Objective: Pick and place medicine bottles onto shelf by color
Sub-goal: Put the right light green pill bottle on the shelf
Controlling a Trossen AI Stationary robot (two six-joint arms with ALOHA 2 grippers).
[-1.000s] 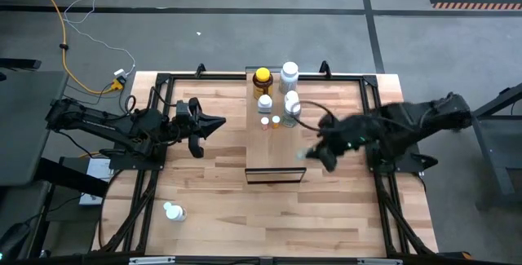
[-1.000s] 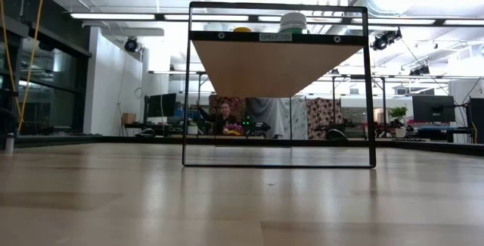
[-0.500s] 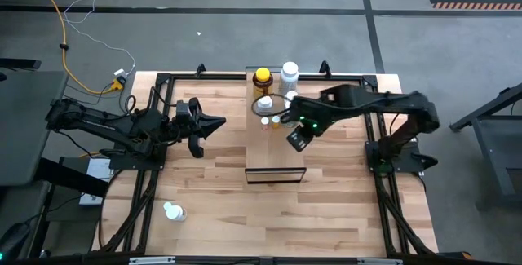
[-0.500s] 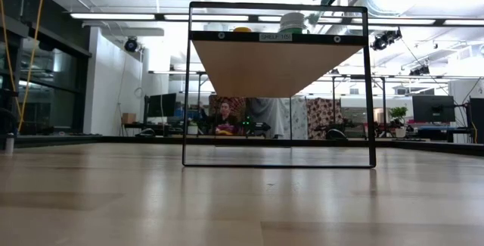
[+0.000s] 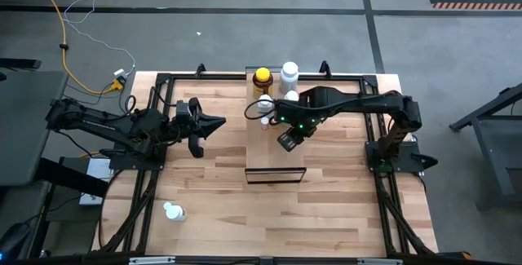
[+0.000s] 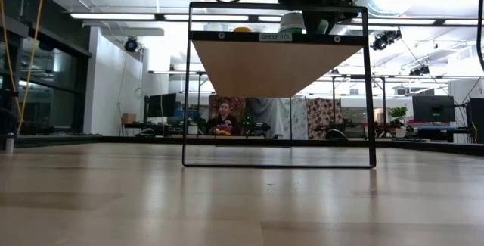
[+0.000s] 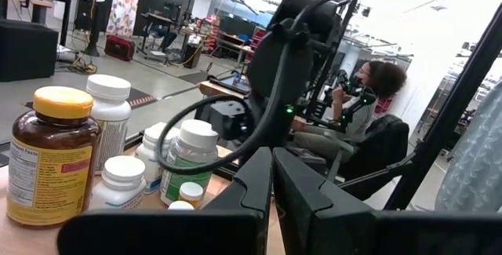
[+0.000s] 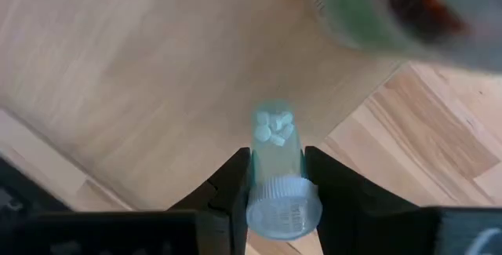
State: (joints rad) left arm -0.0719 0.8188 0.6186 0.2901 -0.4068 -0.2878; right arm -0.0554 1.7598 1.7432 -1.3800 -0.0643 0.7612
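Now the right gripper [image 8: 275, 178] has its fingers [image 8: 232, 183] closed on a small clear pill bottle [image 8: 276, 169] over the shelf [image 5: 265, 152]; lower it upright, beside like-coloured bottles; left gripper [image 5: 214, 124] waits shut over the worktop [image 5: 220, 192].

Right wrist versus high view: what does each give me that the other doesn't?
Only the right wrist view shows the right gripper shut on a small clear bottle with white pills inside. Only the high view shows the left gripper waiting left of the shelf, the amber bottle in the shelf's far-end group, and a lone white bottle near the table's front left. Both show the shelf.
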